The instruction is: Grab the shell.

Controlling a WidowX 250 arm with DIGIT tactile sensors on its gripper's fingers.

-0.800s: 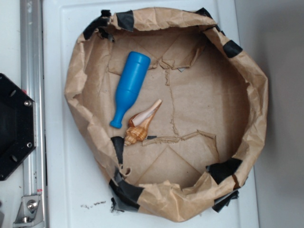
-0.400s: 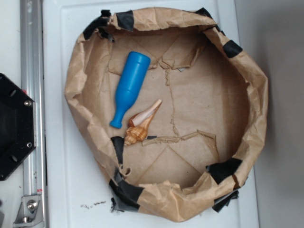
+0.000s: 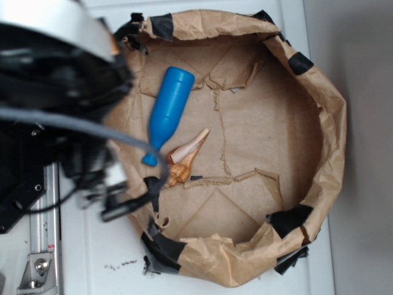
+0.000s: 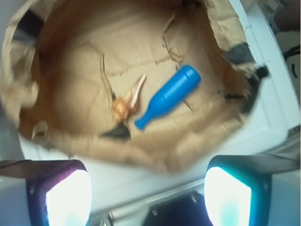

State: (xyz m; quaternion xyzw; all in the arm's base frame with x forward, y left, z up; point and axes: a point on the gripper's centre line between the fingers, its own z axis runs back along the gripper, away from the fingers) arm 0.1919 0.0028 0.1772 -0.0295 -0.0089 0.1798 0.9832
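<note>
The shell [image 3: 184, 158], tan and orange-brown with a pale tapered end, lies on the floor of a crumpled brown paper bowl [image 3: 331, 123], close to the bowl's left wall. In the wrist view the shell [image 4: 127, 101] shows blurred, ahead of the fingers and well apart from them. My gripper [image 3: 113, 195] hangs over the bowl's left rim, left of the shell and above it, blurred by motion. My gripper [image 4: 148, 188] is open, its two lit pads [image 4: 68, 200] wide apart with nothing between them.
A blue plastic bottle-shaped pin [image 3: 169, 110] lies just beside the shell, its neck end almost touching it; it also shows as the blue pin [image 4: 167, 98]. Black tape patches [image 3: 288, 220] hold the paper rim. A metal rail [image 3: 40, 246] and black mount sit at the left.
The arm has swung into the exterior view from the left and now covers the upper left. The shell and the blue pin have not moved.
</note>
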